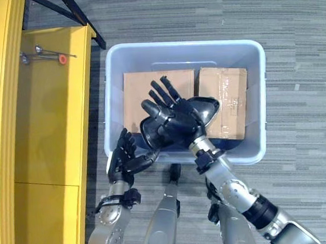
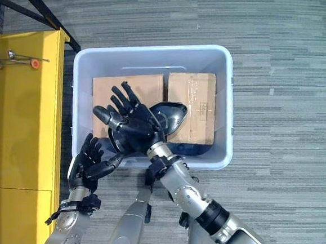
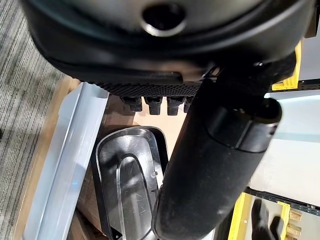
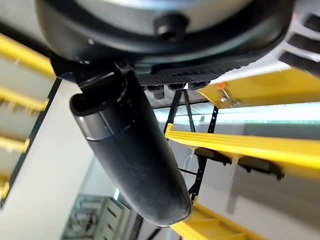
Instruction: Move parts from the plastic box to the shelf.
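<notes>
While the right robot hand (image 1: 171, 121) spread open above the plastic box (image 1: 242, 51), the left robot hand (image 1: 122, 158), fingers relaxed, was near a black part (image 1: 207, 108).

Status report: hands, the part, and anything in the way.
Right hand open over the plastic box; left hand open at its near rim. Black part unheld, lying on cardboard. Yellow shelf unobstructed.

Right hand (image 1: 171, 121) partly hides black part (image 1: 207, 110), apparently

right hand (image 1: 171, 121) raised, fingers spread, left hand (image 1: 122, 157) relaxed
</notes>
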You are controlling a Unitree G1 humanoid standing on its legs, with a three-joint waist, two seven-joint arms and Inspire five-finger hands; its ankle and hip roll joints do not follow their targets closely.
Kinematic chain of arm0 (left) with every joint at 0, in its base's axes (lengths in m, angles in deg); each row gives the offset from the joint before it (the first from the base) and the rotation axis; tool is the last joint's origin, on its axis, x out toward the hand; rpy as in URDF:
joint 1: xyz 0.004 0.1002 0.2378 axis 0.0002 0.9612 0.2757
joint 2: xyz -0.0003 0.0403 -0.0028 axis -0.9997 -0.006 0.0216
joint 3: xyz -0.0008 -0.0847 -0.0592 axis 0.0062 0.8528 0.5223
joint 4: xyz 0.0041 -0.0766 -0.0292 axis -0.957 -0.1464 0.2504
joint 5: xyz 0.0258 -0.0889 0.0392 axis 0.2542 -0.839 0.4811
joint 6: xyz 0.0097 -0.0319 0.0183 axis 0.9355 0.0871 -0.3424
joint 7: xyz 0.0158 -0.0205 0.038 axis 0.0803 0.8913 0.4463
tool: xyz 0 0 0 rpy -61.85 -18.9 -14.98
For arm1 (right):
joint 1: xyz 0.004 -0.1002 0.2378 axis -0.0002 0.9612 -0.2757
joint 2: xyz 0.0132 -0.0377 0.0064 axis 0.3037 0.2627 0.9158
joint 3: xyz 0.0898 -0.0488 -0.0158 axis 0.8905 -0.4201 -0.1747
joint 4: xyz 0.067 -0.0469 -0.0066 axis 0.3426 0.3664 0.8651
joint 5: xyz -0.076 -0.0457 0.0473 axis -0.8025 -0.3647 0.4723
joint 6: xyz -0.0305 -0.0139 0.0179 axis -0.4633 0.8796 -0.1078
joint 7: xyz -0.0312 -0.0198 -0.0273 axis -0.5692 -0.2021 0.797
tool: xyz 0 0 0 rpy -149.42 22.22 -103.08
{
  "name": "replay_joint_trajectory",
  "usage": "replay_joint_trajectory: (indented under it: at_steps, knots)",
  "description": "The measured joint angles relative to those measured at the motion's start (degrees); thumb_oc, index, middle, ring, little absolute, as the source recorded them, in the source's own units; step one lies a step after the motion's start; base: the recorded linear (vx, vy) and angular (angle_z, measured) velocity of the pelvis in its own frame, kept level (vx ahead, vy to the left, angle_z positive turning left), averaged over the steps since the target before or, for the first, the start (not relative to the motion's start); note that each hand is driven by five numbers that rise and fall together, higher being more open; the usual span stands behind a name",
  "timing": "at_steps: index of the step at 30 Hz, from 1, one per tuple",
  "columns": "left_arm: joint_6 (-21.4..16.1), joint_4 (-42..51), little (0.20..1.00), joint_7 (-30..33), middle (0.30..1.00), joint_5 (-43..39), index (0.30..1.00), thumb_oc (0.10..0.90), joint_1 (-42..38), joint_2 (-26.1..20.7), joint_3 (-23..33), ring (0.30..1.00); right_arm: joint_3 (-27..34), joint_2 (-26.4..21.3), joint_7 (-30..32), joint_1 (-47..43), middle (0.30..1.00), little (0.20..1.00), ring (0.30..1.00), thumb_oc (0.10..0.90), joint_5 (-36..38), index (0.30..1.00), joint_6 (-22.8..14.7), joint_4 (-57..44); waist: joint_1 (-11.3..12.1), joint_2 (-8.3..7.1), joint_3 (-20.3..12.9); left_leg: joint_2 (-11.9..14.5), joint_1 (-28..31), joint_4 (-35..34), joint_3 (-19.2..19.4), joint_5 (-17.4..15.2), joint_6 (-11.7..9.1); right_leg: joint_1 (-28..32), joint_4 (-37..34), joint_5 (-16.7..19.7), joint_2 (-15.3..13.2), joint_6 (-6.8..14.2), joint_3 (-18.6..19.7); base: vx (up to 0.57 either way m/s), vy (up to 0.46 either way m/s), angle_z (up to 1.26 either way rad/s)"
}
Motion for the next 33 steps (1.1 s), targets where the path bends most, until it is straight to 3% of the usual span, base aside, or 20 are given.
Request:
replay_joint_trajectory:
  at_steps: [5, 9, 21, 26, 31, 33]
  knots:
    - [0.00, 0.24, 1.000, -1.12, 1.000, 0.03, 1.000, 0.900, 0.89, -0.33, 0.00, 1.000, 3.18, -5.40, 0.31, 0.72, 1.000, 1.000, 1.000, 0.900, -8.54, 1.000, 2.00, -0.28, -0.88, -0.42, -0.16, 0.18, 0.02, -0.02, 0.09, -0.20, -0.19, -0.06, -0.01, 0.07, 0.19, -0.05, 0.20, 0.00, -0.002, -0.01]
    - [0.01, 0.75, 1.000, -2.26, 1.000, 0.14, 1.000, 0.900, 2.61, -1.60, 0.23, 1.000, 6.65, -9.81, 2.59, 0.57, 1.000, 1.000, 1.000, 0.900, -26.27, 1.000, 4.01, -1.97, -1.70, -1.34, -0.29, 0.32, 0.00, -0.06, 0.23, 0.09, 0.23, -0.10, -0.22, 0.09, 0.38, -0.08, 0.33, 0.00, -0.001, -0.02]
    - [-0.12, 1.55, 1.000, -2.73, 1.000, 3.05, 1.000, 0.900, 3.48, -2.74, 2.64, 1.000, 8.56, -20.04, 4.67, -0.41, 1.000, 1.000, 1.000, 0.900, -63.90, 1.000, 6.03, -4.82, -1.64, -3.15, -0.13, 0.31, -0.92, -0.01, 0.04, 0.14, 0.27, -0.64, -0.65, 0.11, 0.46, -0.07, 0.05, -0.01, 0.000, 0.01]
    - [-0.18, 1.56, 1.000, -3.31, 1.000, 4.26, 1.000, 0.900, 3.48, -2.74, 2.63, 1.000, 8.41, -19.79, 4.58, -1.28, 1.000, 1.000, 1.000, 0.900, -69.73, 1.000, 6.15, -4.81, -1.45, -3.39, -0.05, 0.28, -1.19, -0.03, 0.04, 0.13, 0.27, -0.81, -0.79, 0.10, 0.46, -0.06, -0.05, -0.01, 0.003, 0.01]
    - [-0.46, 1.55, 1.000, -3.24, 1.000, 5.18, 1.000, 0.900, 3.30, -2.63, 2.65, 1.000, 7.45, -22.42, 4.53, -3.78, 1.000, 1.000, 1.000, 0.900, -82.68, 1.000, 6.19, -4.80, -1.34, -3.53, 0.02, 0.29, -2.24, -0.03, 0.12, 0.18, 0.30, -1.94, -0.79, 0.15, 0.49, -0.05, 0.04, 0.00, 0.000, 0.00]
    - [-0.51, 1.56, 1.000, -3.19, 1.000, 5.20, 1.000, 0.900, 3.28, -2.62, 2.66, 1.000, 7.45, -22.42, 4.52, -3.54, 1.000, 1.000, 1.000, 0.900, -84.44, 1.000, 6.22, -4.80, -1.33, -3.78, 0.16, 0.28, -2.22, -0.03, 0.15, 0.18, 0.30, -1.93, -0.80, 0.13, 0.48, -0.03, 0.03, 0.00, 0.000, 0.00]
